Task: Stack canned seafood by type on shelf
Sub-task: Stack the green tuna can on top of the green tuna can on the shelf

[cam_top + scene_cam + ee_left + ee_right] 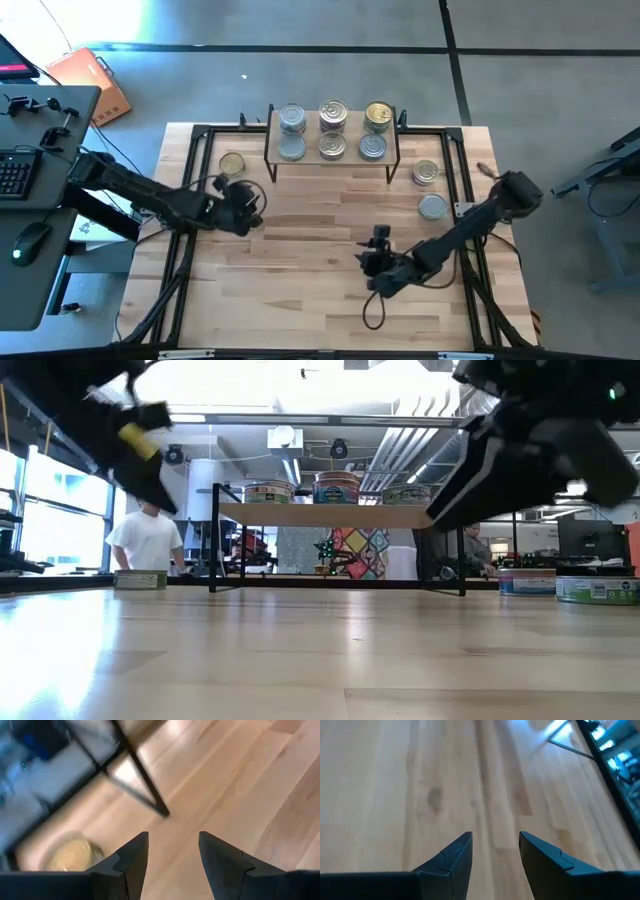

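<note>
Tins on shelf, three still on the table

Shelf [331,160] stands at the far edge of the table [320,300], beyond both claws, and it carries six tins in two rows of three. The left column has plain silver tins [291,119], the middle column has tins with a pull-ring [333,114], and the right column begins with a gold-topped tin [378,114] at the back and a silver one in front of it.

Left gripper [251,197] hovers over the bare wood, near the left front leg of the shelf. Its two fingers [131,862] stand apart with only table visible between them, so it holds nothing. A yellow-topped tin [232,163] lies on the table just beyond this claw, a little to its outer side; in the left wrist view it shows blurred beside the left finger.

Right gripper [377,243] is over the middle of the table, well in front of the shelf. Its fingers [454,862] are also apart and empty. Two more tins [425,173] lie on the table to the right of this claw and farther away, beside the right end of the shelf, one behind the other.
</note>
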Controlling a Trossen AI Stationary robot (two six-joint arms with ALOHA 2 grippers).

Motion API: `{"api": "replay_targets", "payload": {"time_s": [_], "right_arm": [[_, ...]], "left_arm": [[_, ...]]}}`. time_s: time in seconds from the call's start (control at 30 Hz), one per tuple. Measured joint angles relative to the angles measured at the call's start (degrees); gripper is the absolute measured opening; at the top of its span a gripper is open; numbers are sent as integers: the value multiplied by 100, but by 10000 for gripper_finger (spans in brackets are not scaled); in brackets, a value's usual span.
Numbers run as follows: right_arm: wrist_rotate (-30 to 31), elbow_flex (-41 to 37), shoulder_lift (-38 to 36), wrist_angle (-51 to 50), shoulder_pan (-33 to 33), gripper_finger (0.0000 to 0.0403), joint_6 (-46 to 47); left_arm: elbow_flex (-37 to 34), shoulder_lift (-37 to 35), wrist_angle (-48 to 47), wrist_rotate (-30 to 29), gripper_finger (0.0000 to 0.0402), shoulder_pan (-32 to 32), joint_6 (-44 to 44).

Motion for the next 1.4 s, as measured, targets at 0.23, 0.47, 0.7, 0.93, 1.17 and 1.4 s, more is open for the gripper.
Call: {"api": "replay_targets", "payload": {"time_s": [0.23, 0.47, 0.7, 0.93, 1.17, 1.4], "right_arm": [[216, 0, -364, -223, -35, 154, 530], [249, -2, -183, 197, -256, 154, 200], [165, -2, -178, 307, -392, 154, 161], [-7, -2, -176, 328, -411, 154, 259], [-17, -2, -176, 328, -297, 154, 603], [-21, -2, -176, 378, 37, 154, 616]], "left_arm": [[-804, -22, -160, 58, 166, 525, -1885], [-1027, -20, 347, 527, 166, 2392, -662], [-1027, -20, 1517, 1859, 166, 4066, 1494], [-1027, -17, 1816, 2813, 166, 4940, 2568], [-1021, -17, 1709, 3631, 166, 5381, 2794], [-991, -35, 1389, 4394, 166, 5608, 2862]]}}
